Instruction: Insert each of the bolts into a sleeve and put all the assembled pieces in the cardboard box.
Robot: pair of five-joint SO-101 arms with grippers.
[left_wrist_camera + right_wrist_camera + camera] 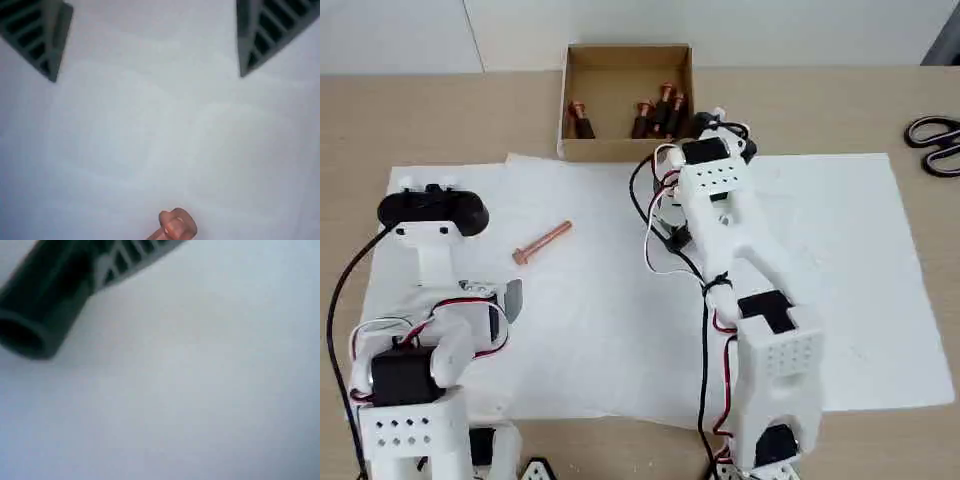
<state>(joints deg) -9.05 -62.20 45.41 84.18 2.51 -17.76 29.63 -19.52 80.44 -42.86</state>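
White paper [590,340] covers the tan table [440,110], where one bare bolt [542,243] lies near the left gripper [147,76], whose jaws stand wide apart, with only the bolt's head inside the left wrist view. The right gripper [87,277] clamps a dark sleeve [37,310], one finger hidden. Beyond the paper, the cardboard box [565,100] holds assembled pieces [658,112], their count hard to make out.
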